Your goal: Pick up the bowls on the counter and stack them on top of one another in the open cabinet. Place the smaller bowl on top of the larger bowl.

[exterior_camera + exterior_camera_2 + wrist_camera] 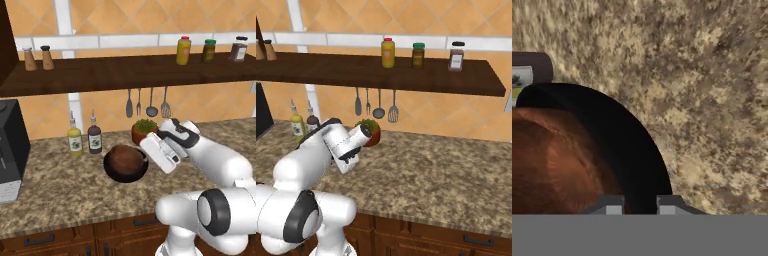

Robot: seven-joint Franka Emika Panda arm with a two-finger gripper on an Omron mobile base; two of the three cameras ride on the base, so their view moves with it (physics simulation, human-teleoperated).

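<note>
- The smaller bowl [125, 158] sits inside the larger bowl [116, 172], both on the counter [60, 190], not in the open cabinet [125, 72].
- The gripper [640, 206] sits astride the black bowl's near rim, its tips a narrow gap apart, holding the bowl; the jaws look slightly parted.
- The brown bowl lies to the left of the tips in the hand view, but the next move, I'd judge, lifts both bowls together.
- The left base view shows the nesting plainly; in the right base view the arm covers both bowls, leaving the plant pot [370, 132].
</note>
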